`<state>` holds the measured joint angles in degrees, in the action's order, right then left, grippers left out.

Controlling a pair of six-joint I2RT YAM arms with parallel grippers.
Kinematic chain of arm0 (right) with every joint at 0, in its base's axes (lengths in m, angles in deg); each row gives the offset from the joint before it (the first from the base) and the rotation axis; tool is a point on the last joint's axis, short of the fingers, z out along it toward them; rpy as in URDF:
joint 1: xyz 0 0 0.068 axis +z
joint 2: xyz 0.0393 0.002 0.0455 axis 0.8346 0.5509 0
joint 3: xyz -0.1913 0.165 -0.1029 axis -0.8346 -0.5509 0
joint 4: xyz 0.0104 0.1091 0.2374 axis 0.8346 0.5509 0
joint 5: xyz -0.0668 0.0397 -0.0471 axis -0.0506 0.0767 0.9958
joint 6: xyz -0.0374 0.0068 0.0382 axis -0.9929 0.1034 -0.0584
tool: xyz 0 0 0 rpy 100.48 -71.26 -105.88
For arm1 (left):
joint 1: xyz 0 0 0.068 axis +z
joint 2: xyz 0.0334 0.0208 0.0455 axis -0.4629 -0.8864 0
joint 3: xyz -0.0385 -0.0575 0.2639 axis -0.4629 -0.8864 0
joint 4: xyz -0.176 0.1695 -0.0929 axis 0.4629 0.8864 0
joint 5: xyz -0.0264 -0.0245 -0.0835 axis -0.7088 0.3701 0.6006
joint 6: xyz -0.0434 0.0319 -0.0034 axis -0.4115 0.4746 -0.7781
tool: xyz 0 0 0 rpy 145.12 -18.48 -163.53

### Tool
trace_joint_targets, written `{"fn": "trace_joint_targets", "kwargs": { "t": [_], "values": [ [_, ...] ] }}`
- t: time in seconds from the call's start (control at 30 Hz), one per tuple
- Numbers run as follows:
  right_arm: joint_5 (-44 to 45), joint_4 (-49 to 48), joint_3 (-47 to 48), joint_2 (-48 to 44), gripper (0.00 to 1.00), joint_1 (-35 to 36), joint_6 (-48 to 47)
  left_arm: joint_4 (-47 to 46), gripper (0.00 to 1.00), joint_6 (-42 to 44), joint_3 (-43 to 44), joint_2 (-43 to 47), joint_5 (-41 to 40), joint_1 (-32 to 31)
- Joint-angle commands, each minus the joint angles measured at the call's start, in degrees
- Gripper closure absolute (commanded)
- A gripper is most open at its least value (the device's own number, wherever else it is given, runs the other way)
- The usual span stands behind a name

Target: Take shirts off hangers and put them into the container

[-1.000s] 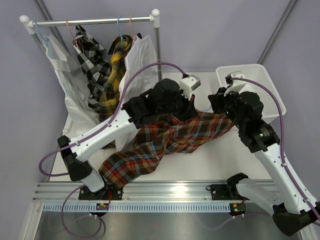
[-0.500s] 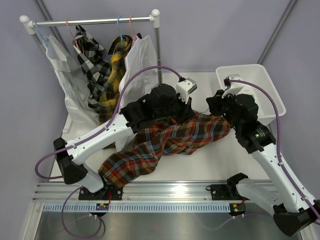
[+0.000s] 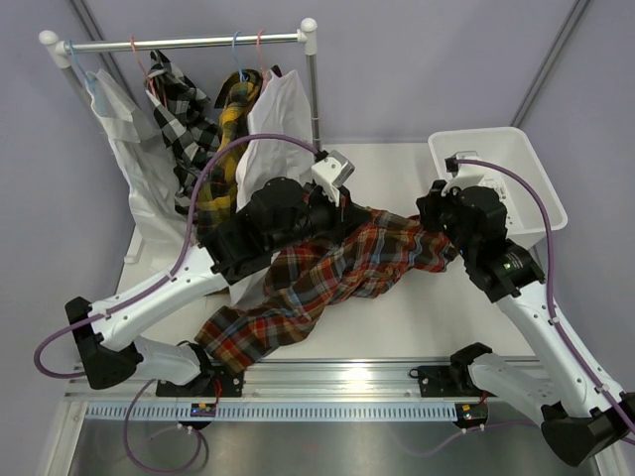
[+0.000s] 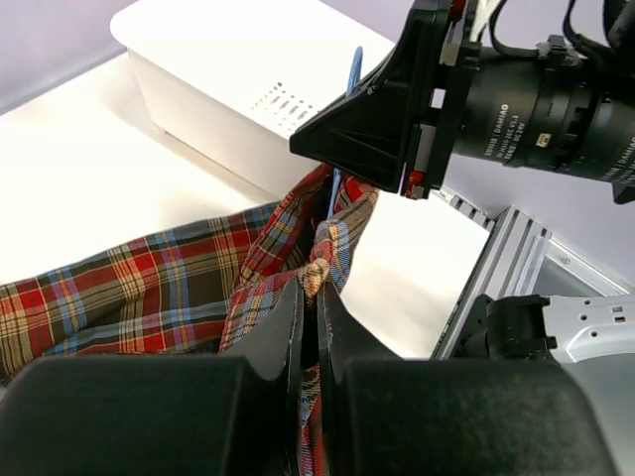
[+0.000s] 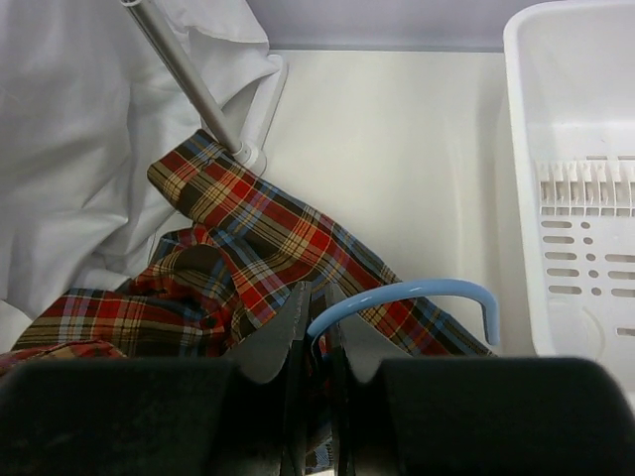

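Note:
The red-orange-blue plaid shirt [image 3: 327,268] hangs stretched between both grippers above the table. My left gripper [image 4: 310,288] is shut on a bunched fold of the plaid shirt [image 4: 149,288]. My right gripper [image 5: 316,302] is shut on the light blue hanger [image 5: 417,290], whose hook curves right over the plaid shirt [image 5: 258,238]. From the left wrist view the hanger [image 4: 354,69] pokes up beside the right gripper's fingers [image 4: 367,129]. The white container [image 3: 541,178] stands just behind the right gripper [image 3: 434,210], with its slotted base [image 5: 585,228] bare where it shows.
A rack [image 3: 189,42] at the back left holds a white shirt [image 3: 124,149], a black-white checked shirt [image 3: 179,109], a yellow-black plaid shirt [image 3: 223,159] and another white shirt [image 3: 273,129]. The rack's pole [image 5: 189,79] comes down next to the plaid cloth.
My left arm has swung left and drawn its gripper away from the right gripper, pulling the plaid shirt taut. The right arm has barely moved.

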<state>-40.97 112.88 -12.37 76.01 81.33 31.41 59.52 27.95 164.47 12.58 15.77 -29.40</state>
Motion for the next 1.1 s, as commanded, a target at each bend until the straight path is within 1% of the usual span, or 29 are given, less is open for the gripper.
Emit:
{"fn": "trace_joint_targets", "kwargs": {
  "t": [0.0, 0.03, 0.07, 0.13, 0.17, 0.23, 0.27, 0.3, 0.33, 0.4, 0.43, 0.57, 0.63, 0.77, 0.8, 0.9, 1.07],
  "values": [
    [5.57, 0.82, 0.37, -0.34, 1.00, -0.14, 0.25, -5.59, 1.00, 1.25, -1.23, 3.45, -2.19, 0.28],
    [6.19, 1.17, 0.64, -0.52, 1.00, -0.23, 0.43, -3.67, 1.00, 1.43, -2.36, 3.98, -2.20, 0.37],
    [7.06, 1.43, 1.08, -0.61, 1.00, -0.23, 0.78, -2.69, 1.00, 1.43, -3.24, 4.59, -3.85, 0.28],
    [7.95, 2.39, 2.57, -0.78, 1.00, -0.14, 1.31, -0.58, 1.00, 1.17, -5.61, 7.84, -4.92, 0.28],
    [8.82, 2.83, 3.27, -0.78, 1.00, -0.23, 1.57, -0.05, 1.00, 0.90, -9.02, 9.15, -5.44, 0.28],
    [8.92, 4.32, 5.55, -0.78, 1.00, -0.23, 1.57, 1.35, 1.00, 0.38, -12.81, 14.42, -7.72, 0.28],
    [8.83, 4.68, 7.04, -1.13, 1.00, -0.23, 1.66, 2.14, 1.00, 0.20, -16.40, 16.36, -8.95, 0.28],
    [8.83, 5.12, 7.66, -1.31, 1.00, -0.23, 1.66, 2.94, 1.00, 0.02, -18.09, 18.29, -11.40, 0.28],
    [8.65, 5.73, 8.28, -1.57, 1.00, -0.23, 1.66, 4.16, 1.00, -0.24, -19.76, 22.14, -12.55, 0.37],
    [8.74, 6.26, 9.77, -2.19, 1.00, -0.23, 1.84, 5.49, 1.00, -0.77, -23.18, 25.85, -14.32, 0.37],
    [9.18, 7.31, 10.48, -2.19, 1.00, -0.23, 2.10, 6.27, 1.00, -1.12, -23.99, 29.09, -14.32, 0.37],
    [11.46, 8.99, 12.59, -1.05, 1.00, -0.23, 2.89, 6.37, 1.00, -2.00, -25.67, 34.47, -10.99, 0.28],
    [11.81, 8.47, 12.33, -0.43, 1.00, -0.23, 3.42, 6.37, 1.00, -2.00, -24.53, 35.09, -7.83, 0.28],
    [11.02, 7.94, 12.16, 1.32, 1.00, -0.23, 5.61, 6.28, 1.00, -2.26, -20.93, 32.55, -2.47, 0.28],
    [11.20, 7.85, 12.15, 2.11, 1.00, -0.23, 6.14, 6.28, 1.00, -2.70, -20.40, 30.89, 0.76, 0.28],
    [11.82, 7.76, 12.50, 3.87, 1.00, -0.23, 7.11, 6.28, 1.00, -3.58, -18.64, 27.73, 2.63, 0.28],
    [11.11, 7.32, 11.98, 7.12, 1.00, -0.23, 7.02, 6.28, 1.00, -3.58, -14.17, 24.64, 1.58, 0.10]
  ]
}}
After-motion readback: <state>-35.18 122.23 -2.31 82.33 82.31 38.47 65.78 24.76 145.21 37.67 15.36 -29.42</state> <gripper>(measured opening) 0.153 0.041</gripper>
